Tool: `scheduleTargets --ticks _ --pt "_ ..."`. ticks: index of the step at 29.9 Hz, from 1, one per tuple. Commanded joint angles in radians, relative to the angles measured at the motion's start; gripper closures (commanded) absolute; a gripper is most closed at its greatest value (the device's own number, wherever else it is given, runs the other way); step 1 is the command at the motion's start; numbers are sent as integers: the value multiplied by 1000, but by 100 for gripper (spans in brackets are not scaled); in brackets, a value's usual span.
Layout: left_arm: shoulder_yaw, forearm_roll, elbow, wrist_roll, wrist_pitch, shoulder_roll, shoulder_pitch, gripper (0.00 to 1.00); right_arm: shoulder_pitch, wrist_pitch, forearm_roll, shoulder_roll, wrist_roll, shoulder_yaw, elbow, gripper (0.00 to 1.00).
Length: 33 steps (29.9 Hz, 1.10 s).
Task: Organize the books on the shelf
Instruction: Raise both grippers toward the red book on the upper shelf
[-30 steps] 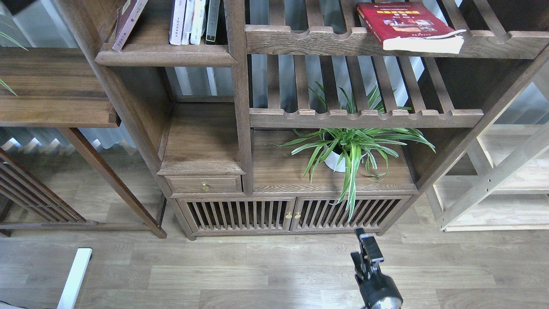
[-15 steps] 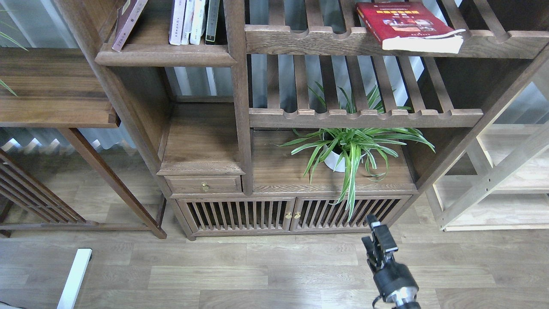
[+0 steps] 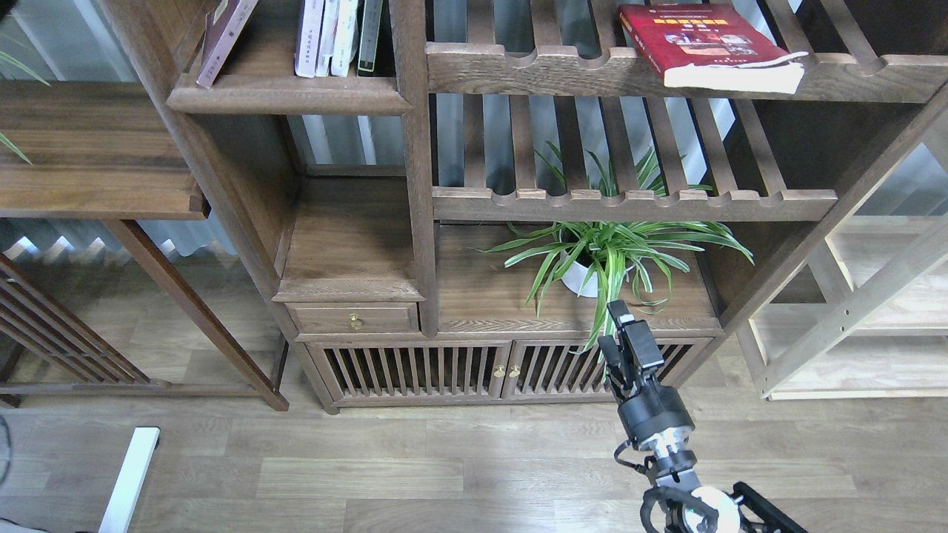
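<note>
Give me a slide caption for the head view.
Right end effector raised before the bookcase; thick red book lies flat on the slatted rack.

Wood-plank floor (image 3: 444,474) beneath a dark brown cabinet with slatted doors (image 3: 415,370); potted spider plant (image 3: 603,255) on top; pale unfinished frame (image 3: 852,318) at right.

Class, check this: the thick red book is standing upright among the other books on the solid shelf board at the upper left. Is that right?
Not quite. In the head view the thick red book lies flat on the slatted rack at the upper right, away from the upright books on the solid shelf board.
</note>
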State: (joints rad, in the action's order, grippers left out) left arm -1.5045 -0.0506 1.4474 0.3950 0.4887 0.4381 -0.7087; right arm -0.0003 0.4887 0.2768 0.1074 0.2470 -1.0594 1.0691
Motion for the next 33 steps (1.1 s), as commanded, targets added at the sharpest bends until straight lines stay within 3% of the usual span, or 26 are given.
scheduleTargets --ticks 1,9,17,21,33 --pt "3 9 1 1 0 -93 55 1 57 0 2 -2 1 -56 17 0" --pt "56 224 -10 19 0 -226 198 1 134 0 4 -8 1 -94 104 0" --pt "151 368 -74 94 0 -219 258 1 135 0 -4 -51 -2 -128 120 0" --pt "185 390 -128 94 0 -219 258 1 129 0 -14 -58 -2 -132 120 0" --pt "227 440 -134 94 0 -223 344 1 106 0 -28 -107 -2 -175 120 0"
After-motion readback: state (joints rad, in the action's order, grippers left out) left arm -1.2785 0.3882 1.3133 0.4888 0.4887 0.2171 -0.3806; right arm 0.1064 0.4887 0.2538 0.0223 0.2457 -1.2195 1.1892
